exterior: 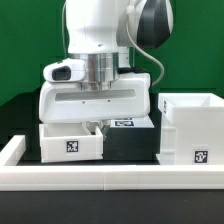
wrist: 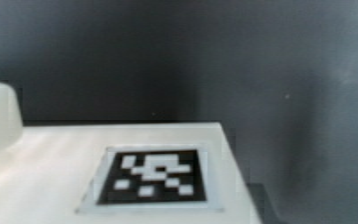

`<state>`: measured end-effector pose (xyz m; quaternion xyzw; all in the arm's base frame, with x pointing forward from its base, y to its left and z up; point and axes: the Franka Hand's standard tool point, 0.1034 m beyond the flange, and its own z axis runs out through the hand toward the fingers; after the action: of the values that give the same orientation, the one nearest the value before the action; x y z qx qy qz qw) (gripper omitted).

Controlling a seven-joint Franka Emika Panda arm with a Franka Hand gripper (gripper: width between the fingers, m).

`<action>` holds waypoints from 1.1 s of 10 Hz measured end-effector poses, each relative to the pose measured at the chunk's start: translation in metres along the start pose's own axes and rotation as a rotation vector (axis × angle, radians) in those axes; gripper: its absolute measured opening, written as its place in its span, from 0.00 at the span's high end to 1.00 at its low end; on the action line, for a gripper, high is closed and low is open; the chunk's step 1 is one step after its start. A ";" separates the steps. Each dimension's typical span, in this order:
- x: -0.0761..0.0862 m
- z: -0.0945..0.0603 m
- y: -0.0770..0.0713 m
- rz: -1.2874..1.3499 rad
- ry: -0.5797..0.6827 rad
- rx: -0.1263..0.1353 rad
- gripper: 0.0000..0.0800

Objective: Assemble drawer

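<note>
White parts lie separate on your desk [exterior: 130,148]: the box [exterior: 190,130] stands unfilled and one tray [exterior: 70,142] sits at your gripper [exterior: 95,125], which holds it.

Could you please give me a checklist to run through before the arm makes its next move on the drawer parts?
1. Gripper open or shut: shut, on the small tray's wall.
2. Gripper holding a part: yes, the small tray.
3. Small tray on the exterior view's left, tag facing the camera: ok.
4. Large box upright, opening upward, apart from the gripper: ok.
5. Tagged white panel below the wrist camera, its tag in frame: ok, though blurred.
6. Which part that panel belongs to: cannot tell.
</note>
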<state>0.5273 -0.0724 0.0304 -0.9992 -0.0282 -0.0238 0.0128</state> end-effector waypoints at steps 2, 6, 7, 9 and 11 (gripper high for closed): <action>-0.003 0.002 0.002 -0.150 -0.006 -0.007 0.95; -0.003 0.003 -0.009 -0.529 -0.022 -0.022 0.95; -0.005 0.004 -0.010 -0.615 -0.045 -0.008 0.95; -0.006 0.004 -0.009 -0.719 -0.058 -0.002 0.95; -0.007 0.005 -0.006 -0.856 -0.065 -0.003 0.95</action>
<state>0.5206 -0.0666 0.0253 -0.8976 -0.4409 0.0047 -0.0005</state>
